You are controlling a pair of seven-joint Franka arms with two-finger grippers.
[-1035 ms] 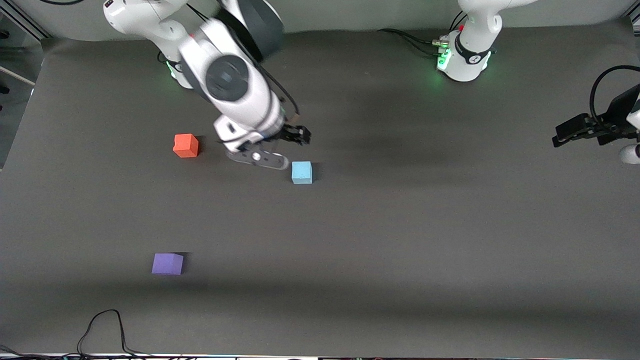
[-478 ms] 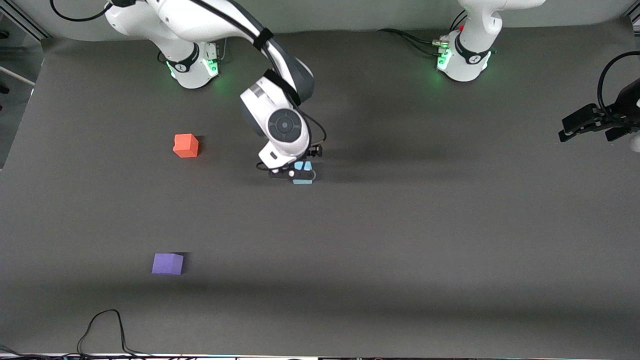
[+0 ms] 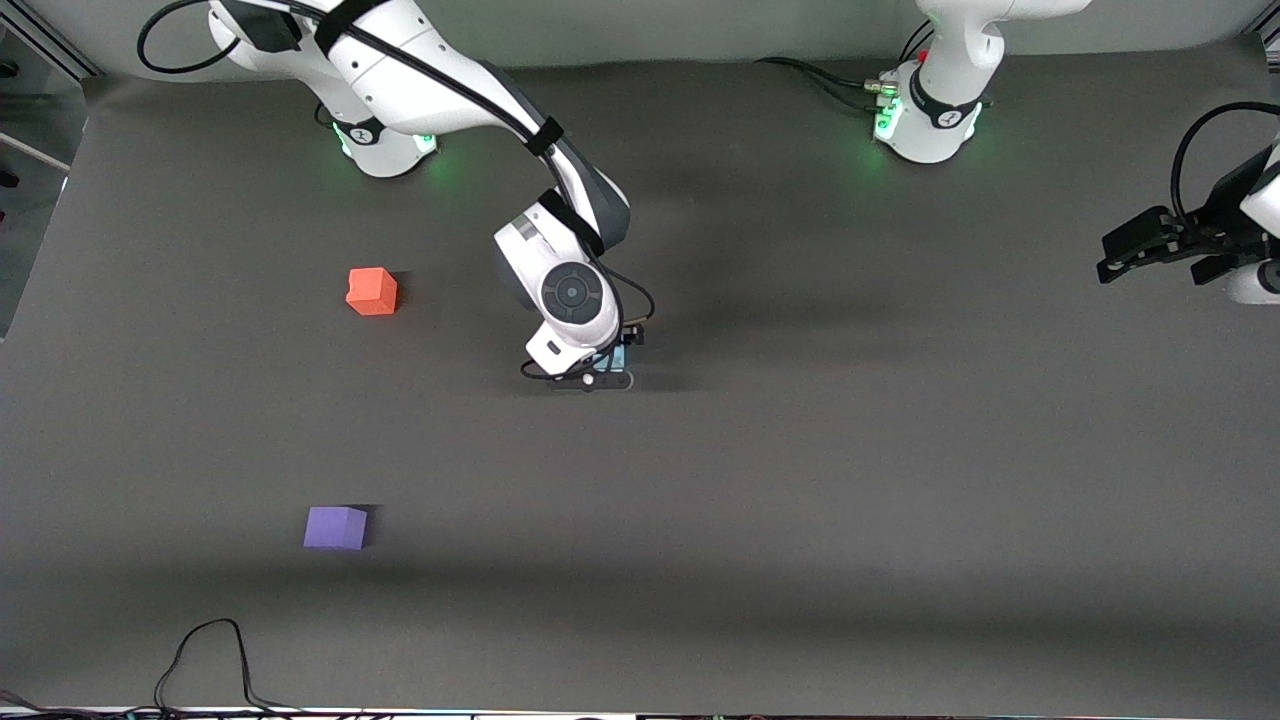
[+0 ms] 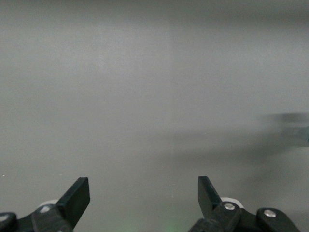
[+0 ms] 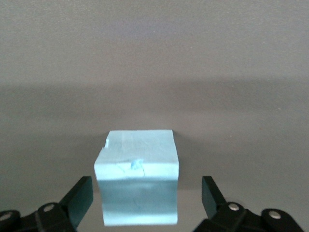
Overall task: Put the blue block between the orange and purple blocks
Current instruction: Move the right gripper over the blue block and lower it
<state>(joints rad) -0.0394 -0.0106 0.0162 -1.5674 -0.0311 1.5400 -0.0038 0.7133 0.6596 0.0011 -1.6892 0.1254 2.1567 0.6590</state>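
The blue block [image 5: 138, 176] sits on the dark mat, mostly hidden under my right hand in the front view, where a sliver of it [image 3: 612, 357] shows. My right gripper [image 3: 604, 366] is down around it, open, with a finger [image 5: 79, 197] on each side and gaps to both. The orange block [image 3: 371, 291] lies toward the right arm's end, near that arm's base. The purple block [image 3: 335, 527] lies nearer the front camera than the orange one. My left gripper [image 3: 1130, 252] is open and empty, waiting over the table's edge at the left arm's end; it also shows in the left wrist view [image 4: 143, 197].
A black cable [image 3: 205, 655] loops onto the mat at the edge nearest the front camera, near the purple block. The two arm bases [image 3: 930, 105] stand along the mat's edge farthest from the front camera.
My right arm swung over and came down onto the blue block, which now sits between its open fingers. The left gripper shifted slightly at the table's end.
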